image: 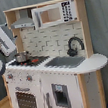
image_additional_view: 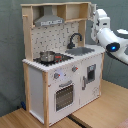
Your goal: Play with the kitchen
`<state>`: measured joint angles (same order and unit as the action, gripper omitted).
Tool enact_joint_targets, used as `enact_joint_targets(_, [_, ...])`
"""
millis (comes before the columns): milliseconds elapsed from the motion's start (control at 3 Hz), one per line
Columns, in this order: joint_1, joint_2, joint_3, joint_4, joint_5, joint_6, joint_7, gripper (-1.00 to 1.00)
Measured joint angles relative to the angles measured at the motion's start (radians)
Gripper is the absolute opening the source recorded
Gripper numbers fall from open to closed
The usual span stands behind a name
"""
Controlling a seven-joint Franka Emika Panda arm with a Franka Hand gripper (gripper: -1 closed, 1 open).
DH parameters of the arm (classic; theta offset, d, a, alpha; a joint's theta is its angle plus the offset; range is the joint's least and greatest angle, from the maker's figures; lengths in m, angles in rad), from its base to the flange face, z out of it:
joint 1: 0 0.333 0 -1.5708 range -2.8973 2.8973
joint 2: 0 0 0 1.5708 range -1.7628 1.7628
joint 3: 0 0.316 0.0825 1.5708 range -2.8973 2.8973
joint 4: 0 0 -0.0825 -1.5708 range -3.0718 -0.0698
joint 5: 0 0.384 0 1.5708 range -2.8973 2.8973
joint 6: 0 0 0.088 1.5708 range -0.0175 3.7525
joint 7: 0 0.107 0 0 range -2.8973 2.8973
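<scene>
Though raised to the level of the top shelf in the second exterior view, cannot tell whether the claw [image_additional_view: 94, 22] stands apart or together: partly lost against the upright post there. Hangs at the end of the white arm [image_additional_view: 111, 37], which reaches in from the second exterior view's right edge.

At 9 o'clock from the claw in the second exterior view, just beside it, the kitchen [image_additional_view: 37, 85]: tall, white and light wood, standing upright on a wooden floor [image_additional_view: 102, 112] before a grey backdrop [image_additional_view: 10, 50]. Whether touching the post or a little apart, impossible to say.

Further out from the claw, all in the second exterior view:
- at about 8 o'clock, the black faucet [image_additional_view: 75, 39], curved over the grey sink [image_additional_view: 83, 50];
- at 9 o'clock, the range hood [image_additional_view: 49, 21], with the dotted backsplash [image_additional_view: 52, 37] beneath it;
- further along toward 8 o'clock, a small metal pot [image_additional_view: 46, 56] on the stove top;
- around 7 o'clock, low on the front, two knobs [image_additional_view: 56, 76] above the oven door [image_additional_view: 63, 95].

In the first exterior view, the claw on the white arm at the left edge; at its 3 o'clock the kitchen, with pot, sink and faucet along the counter and a toy microwave [image: 53, 13] high at about 2 o'clock.
</scene>
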<state>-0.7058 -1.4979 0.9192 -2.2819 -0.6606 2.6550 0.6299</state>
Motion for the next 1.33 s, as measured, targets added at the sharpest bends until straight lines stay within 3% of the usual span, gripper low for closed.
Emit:
enact_joint_targets(1000, [0.003,0.012,-0.096,0.033,0.000,-0.291,0.106,1.00])
enact_joint_targets(1333, [0.003,0.026,-0.126,0.035,0.000,-0.373,0.039,1.00])
